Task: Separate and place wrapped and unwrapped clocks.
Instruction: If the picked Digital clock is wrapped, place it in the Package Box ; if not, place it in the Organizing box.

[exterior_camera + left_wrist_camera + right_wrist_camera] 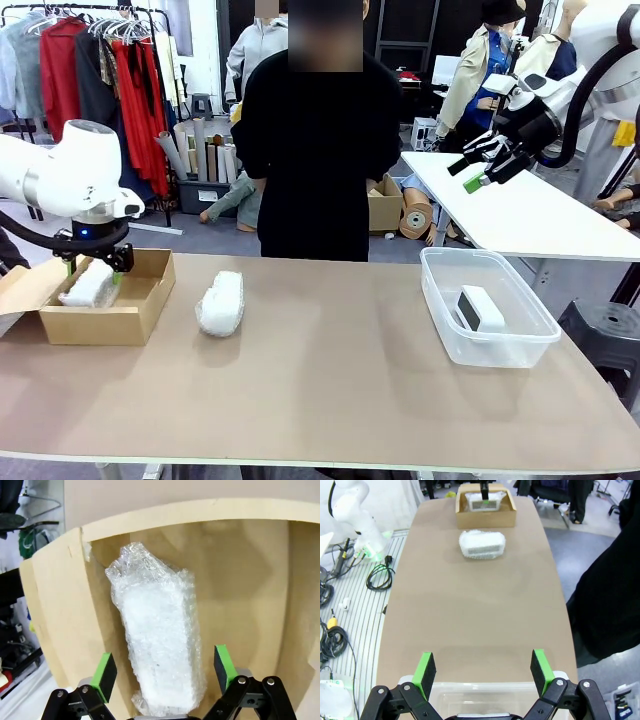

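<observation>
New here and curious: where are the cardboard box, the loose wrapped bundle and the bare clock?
cardboard box [95,325], front view, front wall.
loose wrapped bundle [221,303], front view, its middle.
bare clock [483,305], front view, white top.

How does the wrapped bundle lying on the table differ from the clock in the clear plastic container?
The wrapped bundle is covered in crinkly white wrap; the clock is bare, with its dark screen showing. The wrapped bundle lies on the open table; the clock sits inside the clear container. The wrapped bundle looks bulkier than the clock. Both are white and oblong.
</observation>
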You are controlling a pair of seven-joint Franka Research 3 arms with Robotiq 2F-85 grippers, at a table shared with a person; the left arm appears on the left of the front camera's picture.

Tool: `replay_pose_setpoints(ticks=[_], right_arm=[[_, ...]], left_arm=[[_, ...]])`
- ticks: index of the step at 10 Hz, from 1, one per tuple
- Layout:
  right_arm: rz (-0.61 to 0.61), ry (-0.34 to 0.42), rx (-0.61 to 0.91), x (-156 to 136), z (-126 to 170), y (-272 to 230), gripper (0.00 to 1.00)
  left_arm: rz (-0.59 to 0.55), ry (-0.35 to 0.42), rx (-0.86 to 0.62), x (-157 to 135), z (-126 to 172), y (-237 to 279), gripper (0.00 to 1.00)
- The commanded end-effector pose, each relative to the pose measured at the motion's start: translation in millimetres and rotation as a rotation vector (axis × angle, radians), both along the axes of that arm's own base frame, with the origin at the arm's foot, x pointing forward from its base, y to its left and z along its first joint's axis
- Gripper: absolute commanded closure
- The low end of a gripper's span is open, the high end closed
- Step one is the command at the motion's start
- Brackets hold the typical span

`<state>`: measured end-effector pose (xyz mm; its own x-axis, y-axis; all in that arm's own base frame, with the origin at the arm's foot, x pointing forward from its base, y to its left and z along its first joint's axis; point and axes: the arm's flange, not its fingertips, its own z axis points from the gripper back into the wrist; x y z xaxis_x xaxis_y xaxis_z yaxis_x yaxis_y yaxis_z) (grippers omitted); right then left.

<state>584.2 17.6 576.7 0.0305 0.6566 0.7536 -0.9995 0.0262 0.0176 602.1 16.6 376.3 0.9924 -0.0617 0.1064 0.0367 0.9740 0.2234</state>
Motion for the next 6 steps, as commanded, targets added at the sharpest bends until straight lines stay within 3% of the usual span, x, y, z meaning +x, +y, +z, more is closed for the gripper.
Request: replay_pose_setpoints(ticks=[1, 6], right_arm=[[0.002, -0.001, 0.000, -1.4, 1.3, -0.1, 0.00], [0.002, -0.001, 0.000, -1.4, 1.3, -0.1, 0.00]], left_arm=[[-0.025, -0.012, -0.066, -4.4, 17.0, 7.8, 0.00], [-0.037, -0.025, -0.196, -10.5, 48.5, 18.3, 0.00]])
